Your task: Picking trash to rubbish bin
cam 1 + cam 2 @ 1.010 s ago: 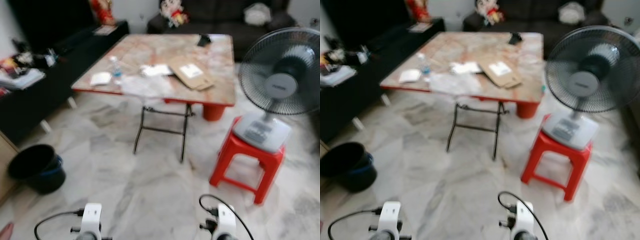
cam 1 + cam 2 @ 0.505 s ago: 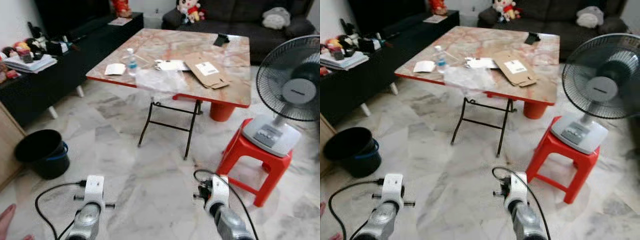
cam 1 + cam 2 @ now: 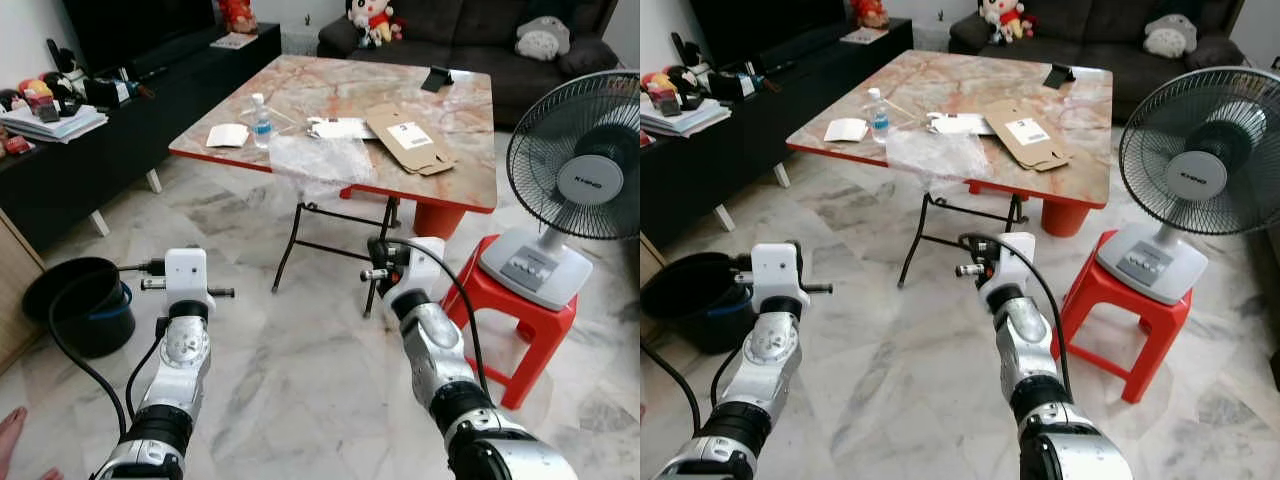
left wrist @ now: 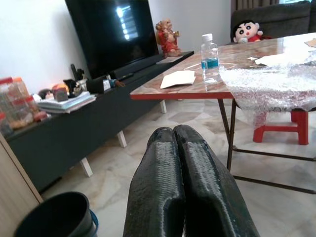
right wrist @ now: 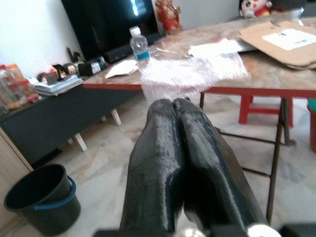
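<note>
In the eye views, both silver arms reach forward over the marble floor toward a folding table (image 3: 455,150) at twelve o'clock, where a sheet of bubble wrap (image 3: 322,160) droops over the near edge beside a water bottle (image 3: 261,120), papers and flattened cardboard (image 3: 410,138); a black bin (image 3: 75,300) with a blue handle stands at nine o'clock, its contents impossible to tell. The left wrist view shows the left gripper (image 4: 173,136) with fingers pressed together on nothing, the bin's dark mouth below, and a television (image 4: 111,32). The right wrist view shows the right gripper (image 5: 173,106) likewise closed and empty, aimed at the bubble wrap.

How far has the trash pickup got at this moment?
Nothing looks binned yet. The clear bubble wrap sheet, flattened brown cardboard mailer and small plastic water bottle lie on the marble-top folding table. Both the left claw and right claw are shut and hold nothing. Picking up and carrying to the black bucket bin remain.
</note>
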Robot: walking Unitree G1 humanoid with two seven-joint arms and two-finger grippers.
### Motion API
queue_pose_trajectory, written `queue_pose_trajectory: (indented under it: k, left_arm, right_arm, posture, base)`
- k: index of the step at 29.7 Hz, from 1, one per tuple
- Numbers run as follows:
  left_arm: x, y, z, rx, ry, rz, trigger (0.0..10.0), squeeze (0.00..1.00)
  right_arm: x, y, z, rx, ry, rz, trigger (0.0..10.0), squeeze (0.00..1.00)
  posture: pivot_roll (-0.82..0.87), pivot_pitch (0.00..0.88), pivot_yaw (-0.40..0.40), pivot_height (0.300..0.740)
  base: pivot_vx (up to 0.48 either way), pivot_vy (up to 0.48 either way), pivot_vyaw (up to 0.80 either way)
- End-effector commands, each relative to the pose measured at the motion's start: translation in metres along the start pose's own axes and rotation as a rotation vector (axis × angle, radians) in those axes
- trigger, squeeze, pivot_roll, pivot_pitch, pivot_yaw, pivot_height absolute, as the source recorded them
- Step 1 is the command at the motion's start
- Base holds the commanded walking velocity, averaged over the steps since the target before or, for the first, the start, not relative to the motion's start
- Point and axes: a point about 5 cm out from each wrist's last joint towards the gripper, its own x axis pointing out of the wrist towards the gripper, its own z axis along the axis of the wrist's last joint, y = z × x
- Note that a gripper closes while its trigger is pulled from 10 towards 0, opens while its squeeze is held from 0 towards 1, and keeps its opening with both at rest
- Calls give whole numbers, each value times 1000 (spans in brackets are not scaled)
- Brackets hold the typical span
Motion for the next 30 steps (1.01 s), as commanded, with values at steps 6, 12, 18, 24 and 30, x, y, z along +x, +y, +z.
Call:
queue_pose_trajectory:
  k: [6,12,18,24,30]
  left_arm:
    - [6,-3,22,-34,-64,48,10000,0]
    - [7,-6,24,-22,-46,36,10000,0]
    - [-3,-17,19,-86,-15,-8,10000,1000]
    - [-4,-28,28,-104,-52,-55,10000,1000]
    - [-3,-31,33,-98,-69,-77,10000,1000]
  right_arm:
    - [10,12,23,-4,-112,30,10000,0]
    - [10,19,23,-7,-118,57,10000,161]
    - [9,17,23,5,-110,46,10000,1000]
    - [10,16,26,-1,-116,47,10000,1000]
    - [10,17,28,-4,-125,46,10000,1000]
  posture:
    - [7,0,11,740]
    - [10,0,7,740]
    - [5,0,8,740]
    - [6,0,9,740]
    - [2,0,17,740]
  base:
    - [201,0,0]
    - [54,0,0]
    - [0,0,0]
    - [0,0,0]
    - [0,0,0]
